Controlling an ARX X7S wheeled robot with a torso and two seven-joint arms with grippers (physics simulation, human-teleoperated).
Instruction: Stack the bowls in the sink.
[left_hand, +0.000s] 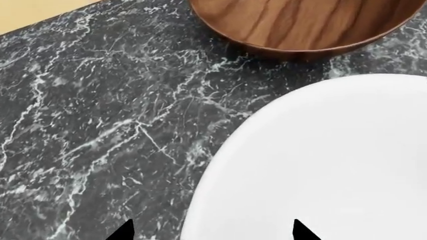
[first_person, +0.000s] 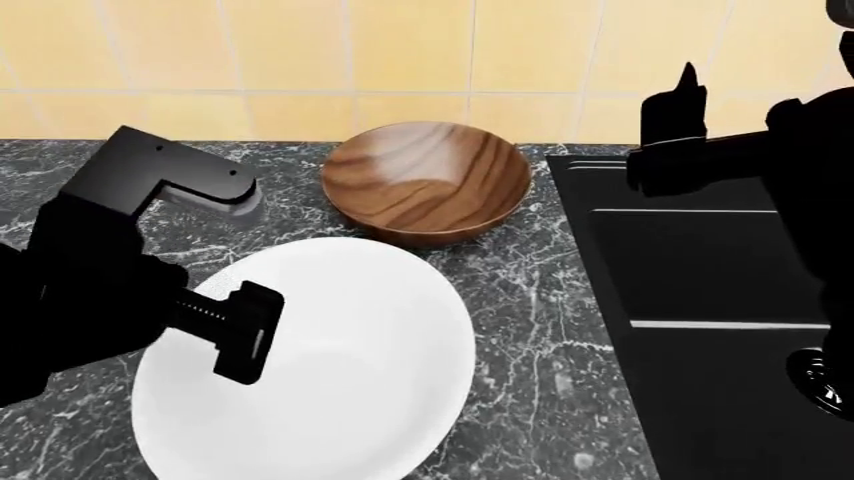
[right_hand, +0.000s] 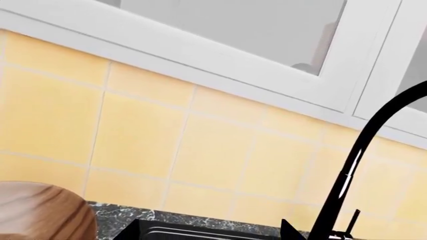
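The white bowl (first_person: 347, 370) sits on the dark marble counter at the front. The brown wood-grain bowl (first_person: 427, 180) sits just behind it, near the wall. My left gripper (first_person: 251, 335) is open at the white bowl's left rim. In the left wrist view (left_hand: 212, 232) one fingertip is over the counter and the other over the white bowl (left_hand: 320, 165), with the brown bowl (left_hand: 300, 25) beyond. My right gripper (first_person: 683, 100) is open and empty, raised over the back left corner of the black sink (first_person: 694, 300). In the right wrist view (right_hand: 210, 232) it faces the wall.
The counter (first_person: 534, 330) runs between the bowls and the sink. A yellow tiled wall (first_person: 400, 50) stands behind. The black faucet (right_hand: 353, 165) rises at the sink's back, below white cabinets (right_hand: 267, 70). A round drain (first_person: 821, 375) shows in the basin.
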